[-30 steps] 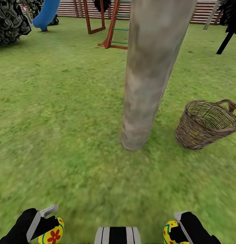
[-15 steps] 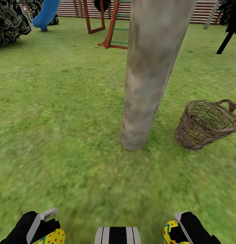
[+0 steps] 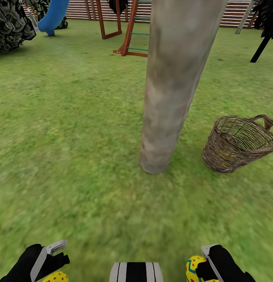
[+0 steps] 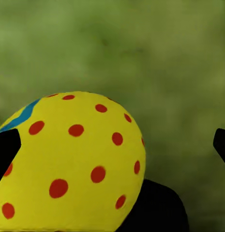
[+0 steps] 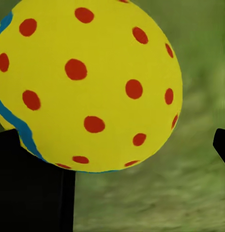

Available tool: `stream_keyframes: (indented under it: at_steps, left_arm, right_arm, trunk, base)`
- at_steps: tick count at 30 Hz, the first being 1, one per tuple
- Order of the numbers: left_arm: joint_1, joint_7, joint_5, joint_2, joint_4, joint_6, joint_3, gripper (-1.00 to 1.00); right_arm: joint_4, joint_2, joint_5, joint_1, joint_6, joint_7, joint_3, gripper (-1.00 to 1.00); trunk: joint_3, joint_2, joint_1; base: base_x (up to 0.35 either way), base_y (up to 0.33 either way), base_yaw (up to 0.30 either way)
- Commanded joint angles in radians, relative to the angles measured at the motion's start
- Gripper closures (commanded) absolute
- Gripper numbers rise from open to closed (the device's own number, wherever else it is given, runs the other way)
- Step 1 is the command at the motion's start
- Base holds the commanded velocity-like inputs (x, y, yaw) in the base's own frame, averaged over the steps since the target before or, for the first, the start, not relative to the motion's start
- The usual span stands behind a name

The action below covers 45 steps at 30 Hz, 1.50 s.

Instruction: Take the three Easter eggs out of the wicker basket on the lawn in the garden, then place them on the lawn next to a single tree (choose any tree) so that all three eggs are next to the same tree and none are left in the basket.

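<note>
A blue slide curves down onto the grass at the far left of the head view, its top cut off by the picture's edge. Just beside it, nearer the corner, sits a dark, crumpled-looking mass of grey-black foliage (bush or low crown, hard to tell which). To the right of the slide stand the reddish-brown legs of a wooden play frame, and next to them a sloping ladder with green rungs. A slatted fence in pale brown runs along the back. At the far right a thin black trunk leans under black leaves.
</note>
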State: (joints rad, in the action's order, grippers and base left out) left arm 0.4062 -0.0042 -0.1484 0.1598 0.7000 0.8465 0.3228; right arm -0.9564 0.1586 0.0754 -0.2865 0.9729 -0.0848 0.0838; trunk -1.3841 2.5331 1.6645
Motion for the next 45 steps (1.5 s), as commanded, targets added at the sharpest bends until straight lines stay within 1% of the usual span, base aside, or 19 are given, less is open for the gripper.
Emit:
stream_keyframes:
  at_steps: [1,9,24,40,45]
  left_arm:
    - [0.0,0.0,-0.004,0.0,0.001,0.005,0.002,-1.0]
    - [0.0,0.0,-0.005,-0.005,0.001,0.005,0.001,-1.0]
    - [0.0,0.003,-0.003,-0.006,0.0,0.005,0.001,-1.0]
    - [0.0,0.006,-0.003,-0.008,0.001,0.005,-0.001,-1.0]
    - [0.0,0.0,-0.007,-0.007,0.001,0.005,0.003,-1.0]
  right_arm:
    - [-0.001,0.001,0.008,0.0,0.004,-0.009,0.002,-1.0]
    - [-0.001,-0.001,0.007,0.0,0.005,-0.009,0.002,-1.0]
    - [0.004,-0.001,0.007,0.0,0.004,-0.008,0.002,-1.0]
    - [0.004,-0.001,0.007,0.0,0.004,-0.009,0.002,-1.0]
    - [0.004,0.001,0.006,0.0,0.006,-0.01,0.001,-1.0]
  trunk:
    - [-0.001,0.0,0.0]
    - [-0.001,0.0,0.0]
    - [0.057,-0.003,-0.007]
    - [0.119,-0.007,-0.014]
    - [0.139,-0.008,-0.016]
  base:
    - [0.0,0.0,0.0]
    - [0.0,0.0,0.0]
    - [0.0,0.0,0.0]
    - [-0.315,0.0,0.0]
    - [-0.072,-0.026,0.0]
